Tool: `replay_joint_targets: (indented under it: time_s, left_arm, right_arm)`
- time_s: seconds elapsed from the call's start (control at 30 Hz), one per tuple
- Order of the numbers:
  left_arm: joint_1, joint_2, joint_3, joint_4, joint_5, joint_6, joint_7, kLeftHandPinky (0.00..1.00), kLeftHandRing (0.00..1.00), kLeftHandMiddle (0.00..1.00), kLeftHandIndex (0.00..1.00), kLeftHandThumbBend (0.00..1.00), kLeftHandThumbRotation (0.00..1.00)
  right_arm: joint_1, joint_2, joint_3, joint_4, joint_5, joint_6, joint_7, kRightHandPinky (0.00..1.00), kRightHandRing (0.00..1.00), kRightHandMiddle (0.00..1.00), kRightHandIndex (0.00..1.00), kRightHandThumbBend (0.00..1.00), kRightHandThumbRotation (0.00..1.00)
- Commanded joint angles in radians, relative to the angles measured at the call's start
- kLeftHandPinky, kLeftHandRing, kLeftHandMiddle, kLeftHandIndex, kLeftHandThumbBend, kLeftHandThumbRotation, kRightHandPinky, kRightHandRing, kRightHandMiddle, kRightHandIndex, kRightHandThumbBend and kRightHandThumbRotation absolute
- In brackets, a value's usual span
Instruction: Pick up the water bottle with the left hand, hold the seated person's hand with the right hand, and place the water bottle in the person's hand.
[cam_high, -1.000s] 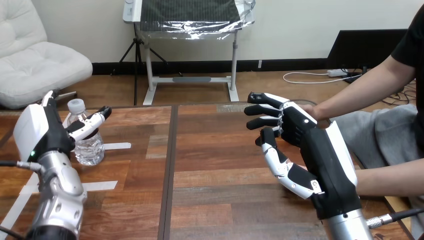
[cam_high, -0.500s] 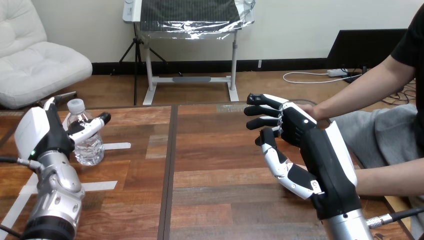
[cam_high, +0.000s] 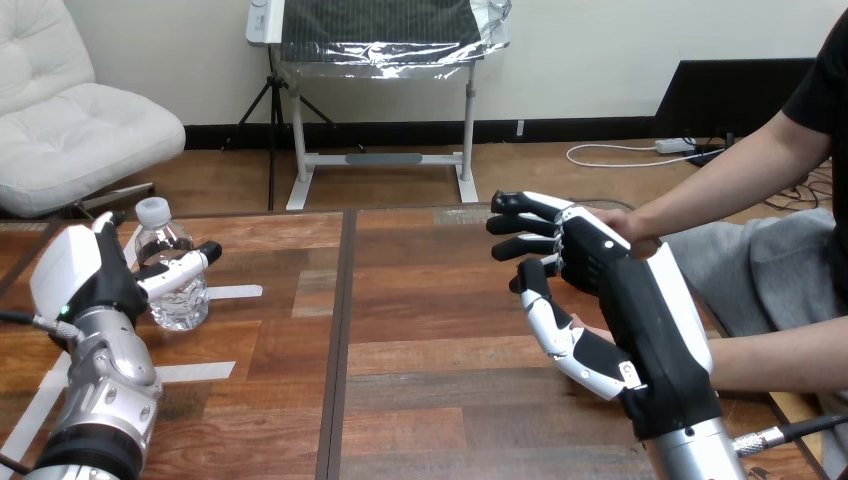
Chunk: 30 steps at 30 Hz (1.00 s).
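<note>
Currently | clear plastic water bottle with white cap (cam_high: 183, 303) upright on wooden tabletop (cam_high: 440, 330), left side | left hand (cam_high: 70, 265) against it, grasp unclear | right hand (cam_high: 590, 255) fingers open, beside person's hand (cam_high: 620, 222).

Wooden table (cam_high: 420, 330), dark seam (cam_high: 335, 380) down its middle, water bottle (cam_high: 180, 306) upright at left, white tape strips (cam_high: 195, 372) beside it

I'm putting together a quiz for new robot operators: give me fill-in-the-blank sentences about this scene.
1. The bottle stands ___ on the table.
2. Its cap is ___.
3. The left hand is beside the ___.
4. The person's hand is just beyond the right hand, at the view's ___.
Missing: upright; white; bottle; right.
</note>
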Motion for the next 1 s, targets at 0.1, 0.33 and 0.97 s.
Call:
replay_joint_targets:
  time_s: [0.1,0.33,0.97]
  left_arm:
    - [-0.118,0.026,-0.029,0.047,0.002,-0.012,-0.011,0.77,0.85,0.88,0.89,0.99,0.6]
    - [-0.131,0.023,-0.042,0.072,0.005,-0.022,-0.019,0.76,0.84,0.87,0.88,0.99,0.61]
    - [-0.152,0.018,-0.07,0.139,0.001,-0.101,-0.001,0.65,0.75,0.8,0.84,0.95,0.59]
  right_arm:
    - [-0.056,-0.027,-0.011,-0.053,-0.015,0.019,0.007,0.54,0.69,0.75,0.77,0.11,0.0]
    - [-0.05,-0.032,-0.009,-0.065,-0.01,0.033,0.01,0.56,0.71,0.76,0.78,0.12,0.0]
    - [-0.042,-0.041,-0.011,-0.08,-0.021,0.044,0.007,0.58,0.71,0.76,0.77,0.14,0.0]
